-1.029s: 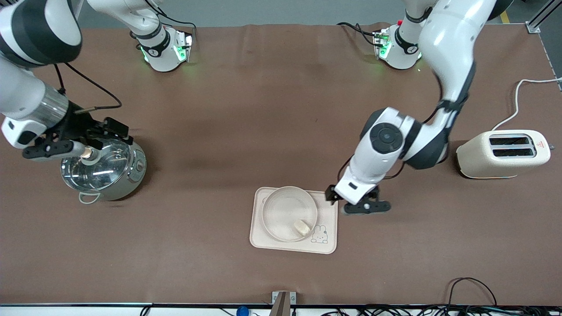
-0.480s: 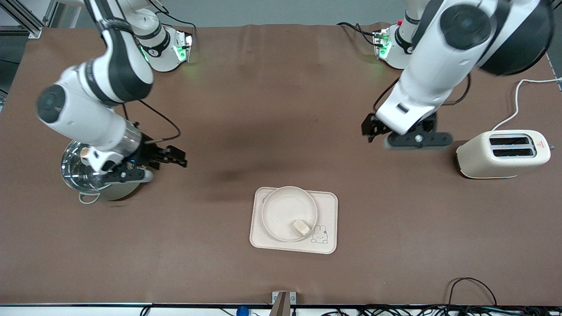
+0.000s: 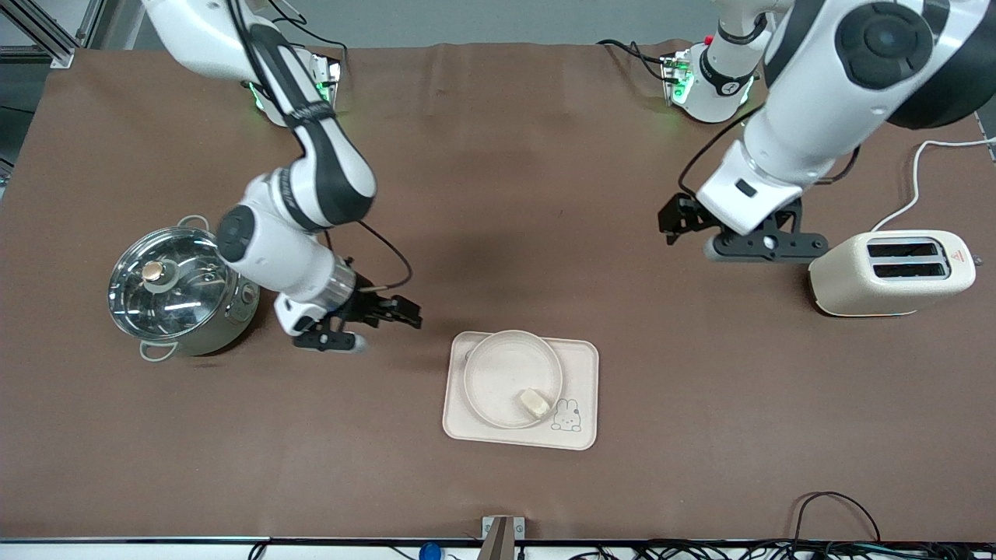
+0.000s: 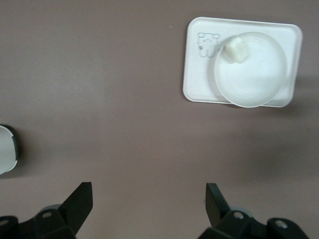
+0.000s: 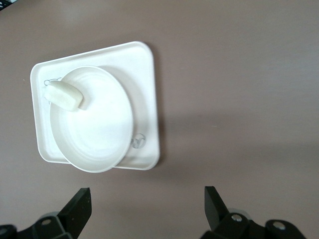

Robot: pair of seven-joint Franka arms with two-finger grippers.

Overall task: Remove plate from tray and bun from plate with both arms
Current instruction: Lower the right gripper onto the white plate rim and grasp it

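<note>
A cream rectangular tray [image 3: 580,369] with rounded corners and a small rabbit drawing lies flat on the brown table, near the front camera. It looks stiff and light, and needs no grip.

On it sits a round, shallow, cream-white plate [image 3: 498,373], slightly narrower than the tray. It is probably rigid, smooth and slippery; the raised rim is the likeliest place to pinch it.

A small pale yellow bun [image 3: 534,402] rests on the plate's edge nearest the rabbit. It looks soft and very light, though its texture is hard to judge; it should be grasped gently across its short sides.

The right gripper [image 3: 393,315], fingers spread and empty, hangs just beside the tray. The left gripper [image 3: 689,225], also spread and empty, is over bare table near a toaster [image 3: 891,274].
</note>
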